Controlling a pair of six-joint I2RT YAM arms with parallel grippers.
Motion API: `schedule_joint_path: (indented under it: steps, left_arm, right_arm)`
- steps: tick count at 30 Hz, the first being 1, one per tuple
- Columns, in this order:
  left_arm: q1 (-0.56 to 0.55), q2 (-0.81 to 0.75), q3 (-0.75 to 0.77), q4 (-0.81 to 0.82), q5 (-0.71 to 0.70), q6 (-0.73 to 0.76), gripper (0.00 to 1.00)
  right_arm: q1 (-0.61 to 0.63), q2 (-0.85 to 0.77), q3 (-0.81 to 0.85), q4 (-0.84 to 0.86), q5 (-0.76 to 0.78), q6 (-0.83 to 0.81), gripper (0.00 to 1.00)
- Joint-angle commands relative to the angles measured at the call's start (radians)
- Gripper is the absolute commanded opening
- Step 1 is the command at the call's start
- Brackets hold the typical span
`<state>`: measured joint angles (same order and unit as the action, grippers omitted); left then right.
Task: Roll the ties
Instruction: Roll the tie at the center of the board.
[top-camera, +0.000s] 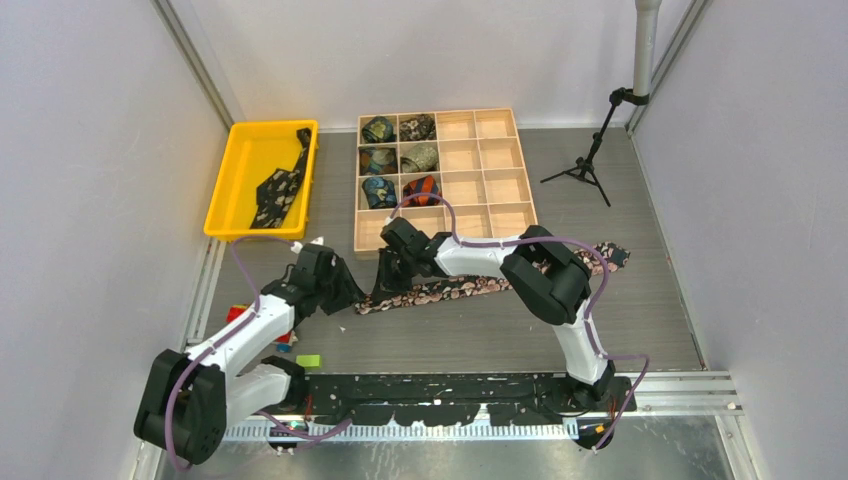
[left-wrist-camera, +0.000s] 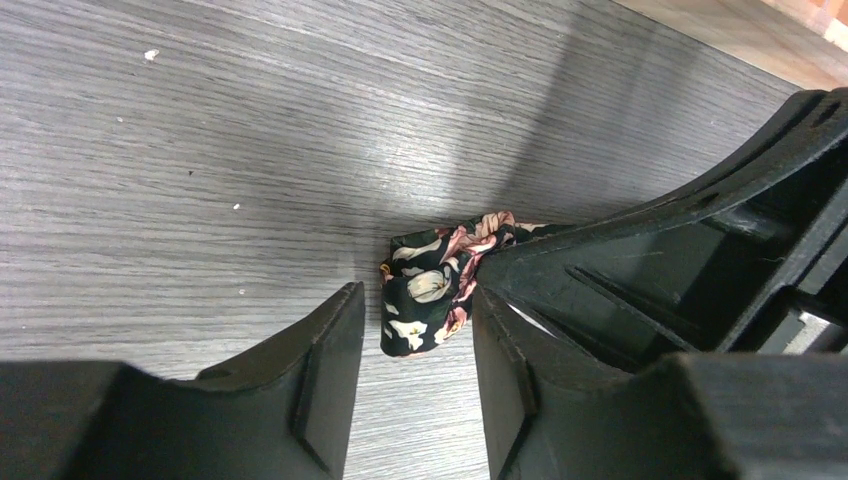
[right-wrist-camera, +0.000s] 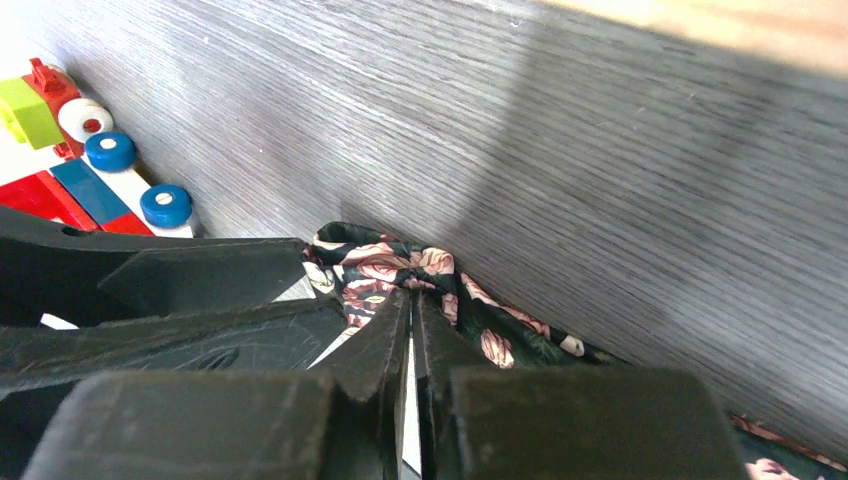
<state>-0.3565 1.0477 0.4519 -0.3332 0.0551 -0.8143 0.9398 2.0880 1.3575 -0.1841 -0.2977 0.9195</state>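
6 rolled ties (top-camera: 420, 158), 2 loose ties (top-camera: 470, 287)

Top cam sits way up behind the near edge of the table (top-camera: 450, 345), looking down at everything, floral tie (top-camera: 470, 287) mid-frame. Both wrist cams are crammed right over that tie's left end, one from each side, sharing the bunched tip.

Overhead feed bright and even on my screen; walls (top-camera: 90, 150) wash pale, arms (top-camera: 250, 330) throw soft shadows on the tabletop (top-camera: 450, 335). Left wrist: 1 dark shadow band across the grain, sheen beside it; floral tie (left-wrist-camera: 430, 290) sharp, left gripper (left-wrist-camera: 415, 335) soft. Right wrist: top edge blown out, right gripper (right-wrist-camera: 410, 300) blurred.
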Motion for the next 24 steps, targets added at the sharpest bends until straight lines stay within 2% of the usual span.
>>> schedule_joint_path:
  steps: [1,8,15,18,24]
  left_arm:
    - [0.008,0.037,-0.007,0.054,0.019,-0.01,0.4]
    - [0.009,0.043,-0.039,0.089,0.036,-0.029,0.37]
    - [0.01,0.052,-0.032,0.145,0.082,-0.011,0.09]
    - [0.01,0.042,-0.008,0.102,0.088,0.013,0.0]
    - [0.01,0.035,0.089,-0.067,0.097,0.097,0.0]
  right_arm:
    - [-0.002,0.007,-0.032,-0.013,0.022,-0.008,0.11]
    - [-0.007,-0.006,-0.05,0.003,0.023,-0.004,0.1]
    - [-0.009,-0.064,-0.077,0.029,0.058,-0.004,0.09]
    - [-0.01,-0.102,-0.074,0.027,0.069,-0.017,0.09]
    - [-0.009,-0.194,-0.043,-0.016,0.089,-0.054,0.1]
